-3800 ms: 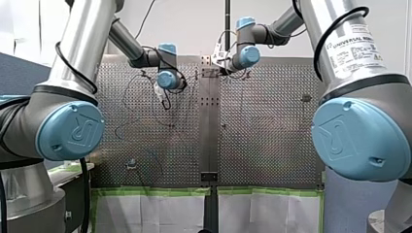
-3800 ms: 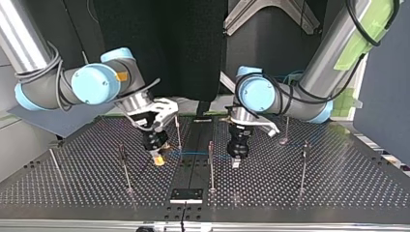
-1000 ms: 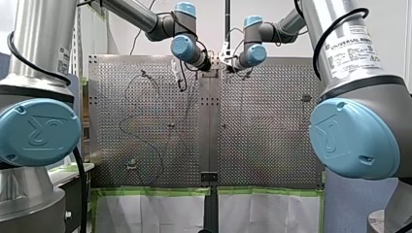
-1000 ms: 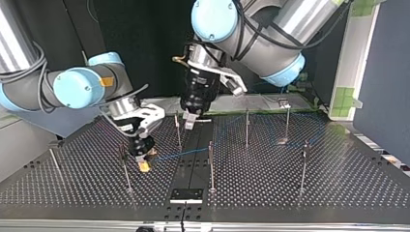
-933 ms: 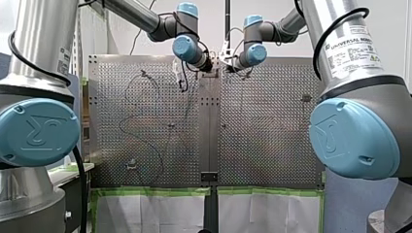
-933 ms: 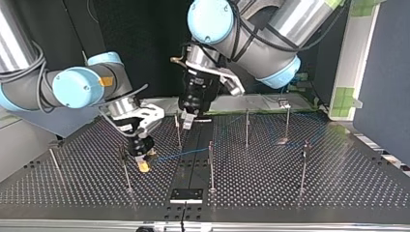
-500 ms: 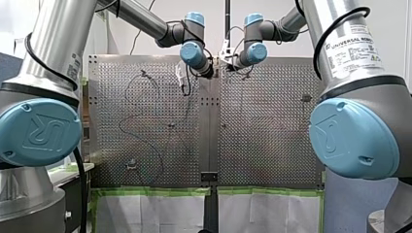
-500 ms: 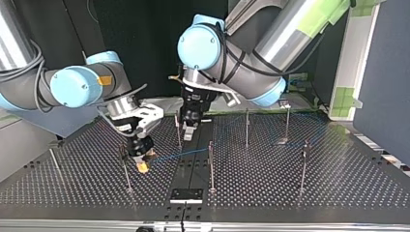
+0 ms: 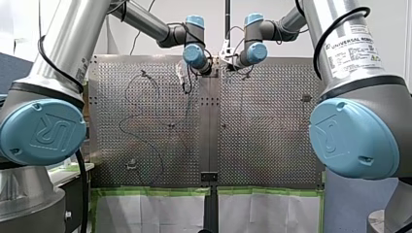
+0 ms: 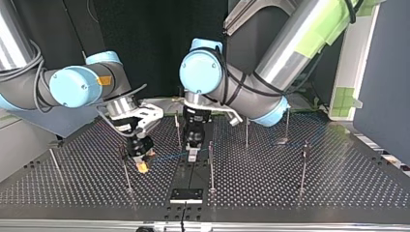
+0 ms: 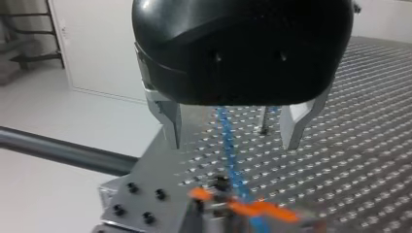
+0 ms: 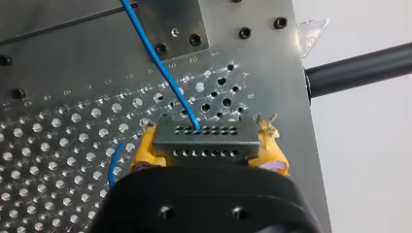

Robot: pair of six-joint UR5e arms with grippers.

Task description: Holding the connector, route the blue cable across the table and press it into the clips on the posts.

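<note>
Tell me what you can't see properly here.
Top view: clips on the posts are too small; whether the cable sits in any is unclear.
Left wrist view: the orange thing ahead of the left end effector is blurred.
Right wrist view: the edge cuts off the cable beyond the connector.

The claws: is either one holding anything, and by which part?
My right gripper pinches the connector by its two short ends; my left gripper, open, holds nothing.

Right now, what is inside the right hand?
The right hand clamps a grey connector between yellow pads; the blue cable leaves its front. The hand's body hides its back.
</note>
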